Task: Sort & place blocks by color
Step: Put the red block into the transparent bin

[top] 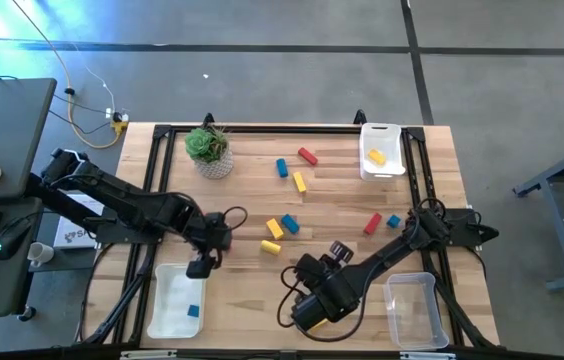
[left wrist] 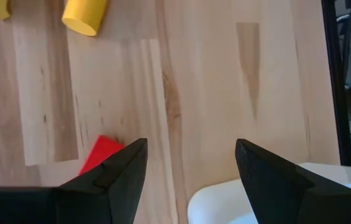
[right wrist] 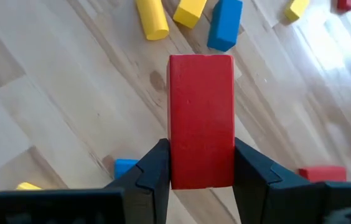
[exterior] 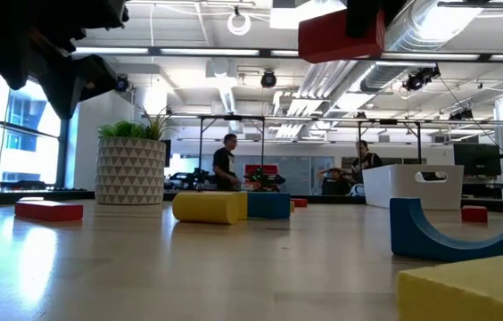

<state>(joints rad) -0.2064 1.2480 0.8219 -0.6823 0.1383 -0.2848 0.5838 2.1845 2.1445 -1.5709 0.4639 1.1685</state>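
My right gripper (right wrist: 200, 155) is shut on a red bar block (right wrist: 200, 112), high above the table's near middle; the block also shows at the top of the low view (exterior: 341, 36). My left gripper (left wrist: 191, 152) is open and empty, just beyond the far end of the near-left white tray (top: 172, 300), which holds one blue block (top: 193, 311). A red block (left wrist: 101, 155) lies on the wood below its left finger. Loose red, blue and yellow blocks lie mid-table, among them a yellow cylinder (top: 271, 245), a blue block (top: 289, 224) and a red block (top: 372, 223). My right gripper pinches the red block's two long sides (right wrist: 174, 163) between its two fingers (right wrist: 154, 171), near one end. The fingers come from above and lie along the block, whose other end sticks out past the fingertips. The block is lifted clear of the table.
A small potted plant (top: 208, 150) stands at the far left. A white tray (top: 382, 150) at the far right holds a yellow block (top: 375, 156). A clear tray (top: 412, 305) sits at the near right. A blue arch block (exterior: 461, 232) lies near the low camera.
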